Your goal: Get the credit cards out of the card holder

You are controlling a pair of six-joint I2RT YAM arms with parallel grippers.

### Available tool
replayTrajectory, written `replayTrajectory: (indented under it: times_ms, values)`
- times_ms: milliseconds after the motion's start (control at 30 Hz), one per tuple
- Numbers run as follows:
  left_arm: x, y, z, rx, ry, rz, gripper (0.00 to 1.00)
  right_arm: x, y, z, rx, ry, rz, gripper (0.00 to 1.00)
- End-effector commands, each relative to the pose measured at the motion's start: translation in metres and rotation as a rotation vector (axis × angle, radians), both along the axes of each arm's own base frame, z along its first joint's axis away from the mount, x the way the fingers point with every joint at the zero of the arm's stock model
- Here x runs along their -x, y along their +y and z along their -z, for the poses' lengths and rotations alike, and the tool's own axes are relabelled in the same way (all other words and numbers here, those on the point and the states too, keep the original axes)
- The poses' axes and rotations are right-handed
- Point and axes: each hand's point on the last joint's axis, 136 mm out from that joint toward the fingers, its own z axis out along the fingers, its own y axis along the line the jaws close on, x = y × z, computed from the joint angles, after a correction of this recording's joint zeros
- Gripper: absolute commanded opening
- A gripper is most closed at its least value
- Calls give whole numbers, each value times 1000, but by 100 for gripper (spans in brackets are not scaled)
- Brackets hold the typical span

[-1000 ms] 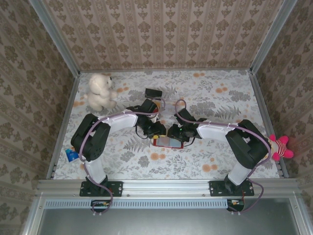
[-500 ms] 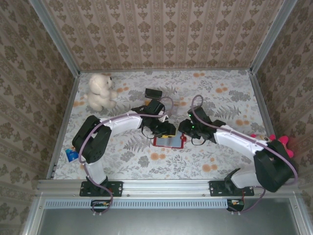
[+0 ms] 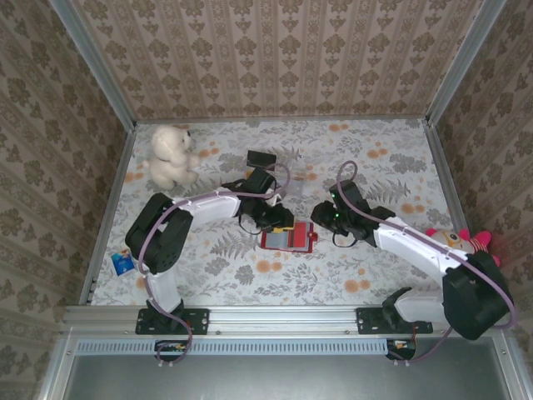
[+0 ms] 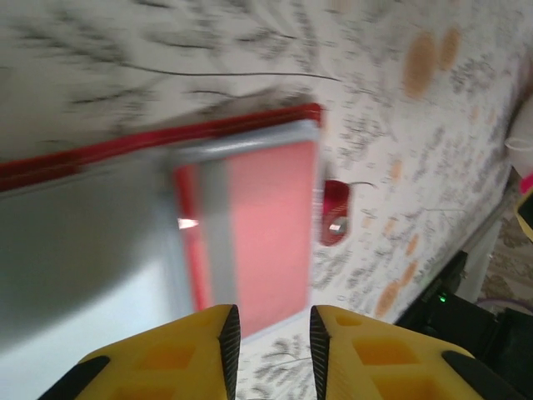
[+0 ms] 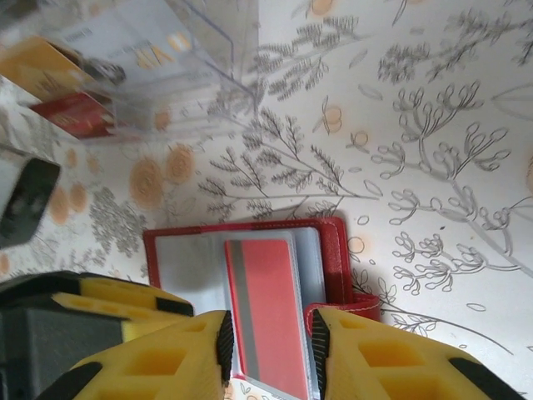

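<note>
Two claws, both slightly parted and empty; right claw (image 3: 323, 218) has backed off right of the card holder (image 3: 288, 238), left claw (image 3: 279, 220) hovers over its far edge; holder open on worktop (image 3: 375, 267), red card (image 5: 265, 317) still sleeved; others already out.

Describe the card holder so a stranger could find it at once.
Start from the white plush bear at the table's far left, then go toward the middle. The card holder lies open there, the only flat red book with greyish sleeves.

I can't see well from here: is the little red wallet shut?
No, the card holder lies spread open, a red card showing in its clear sleeve.
</note>
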Motion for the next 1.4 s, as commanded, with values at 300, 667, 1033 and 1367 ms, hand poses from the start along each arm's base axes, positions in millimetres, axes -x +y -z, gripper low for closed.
replayTrajectory:
  times_ms: [300, 667, 1033, 1367]
  values:
    - [-2, 7, 12, -57, 37, -55, 22, 6, 50, 43, 33, 155, -153, 16]
    - [3, 0, 29, -104, 50, -35, 22, 12, 40, 71, 93, 218, -129, 16]
    - [5, -1, 39, -105, 75, -35, 23, 16, 45, 89, 76, 256, -140, 16]
    - [3, -1, 32, -45, 79, -45, 17, 18, 44, 96, 76, 275, -138, 15]
